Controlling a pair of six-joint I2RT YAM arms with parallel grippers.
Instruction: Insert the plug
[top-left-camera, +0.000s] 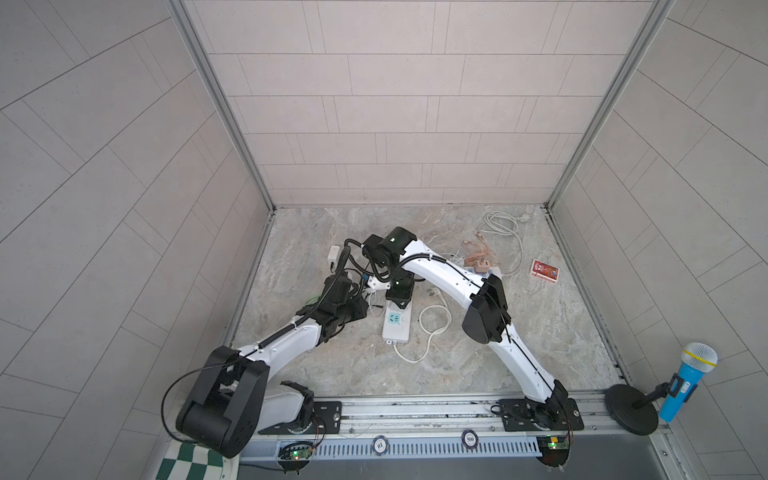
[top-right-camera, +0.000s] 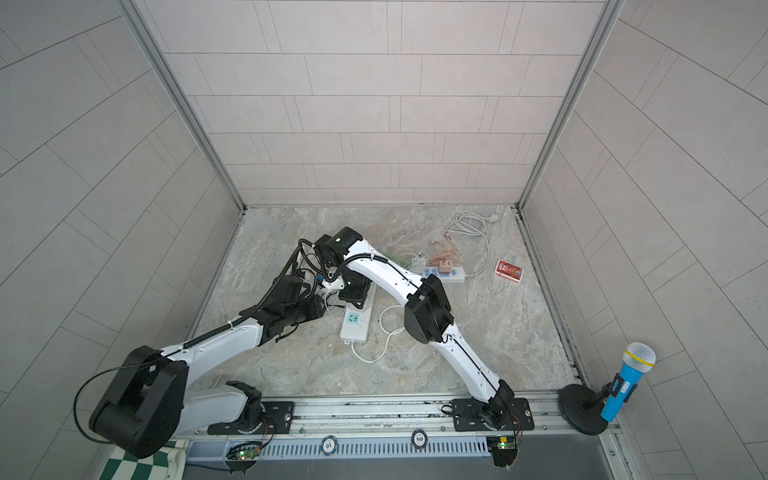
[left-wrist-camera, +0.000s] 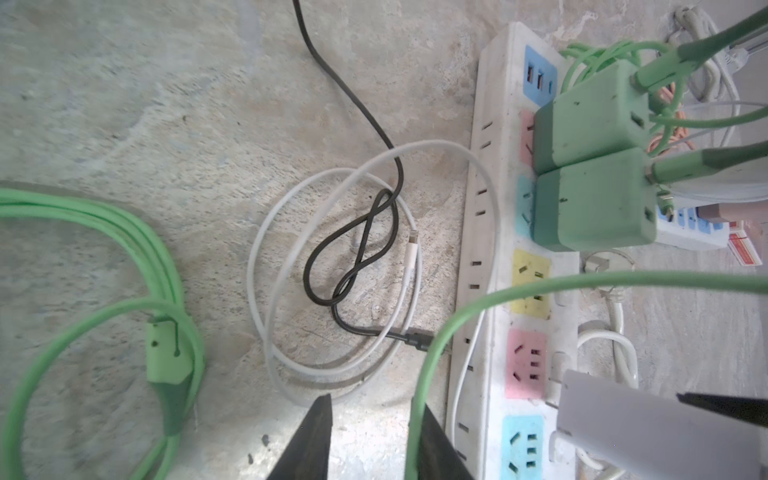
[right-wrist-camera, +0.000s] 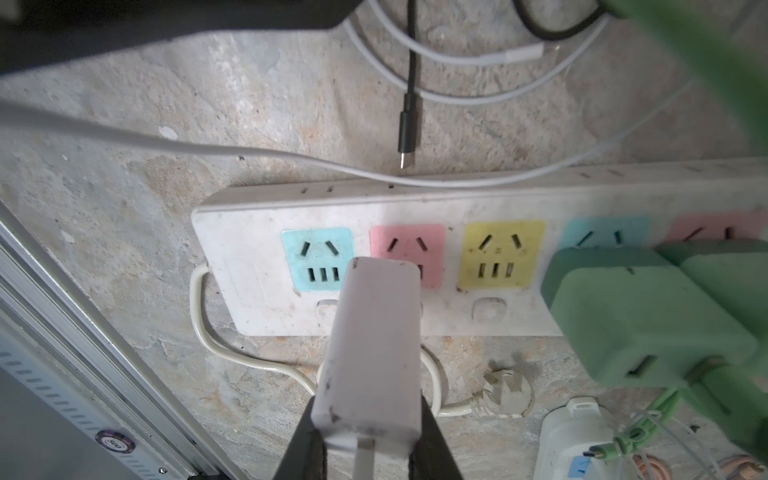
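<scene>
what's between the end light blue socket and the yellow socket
A pink square socket, partly covered by the white plastic charger block, in the right wrist view.

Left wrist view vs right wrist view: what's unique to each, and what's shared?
Only the left wrist view shows a coiled green cable bundle and the blue USB panel on the power strip.

Only the right wrist view shows the metal rail and a poker chip.

Both show part of the left tool, which is open, and part of the right tool, clamped on the white charger, plus the power strip's coloured sockets, two green chargers, the black cable, the white cable, and the white charger at the pink socket.
</scene>
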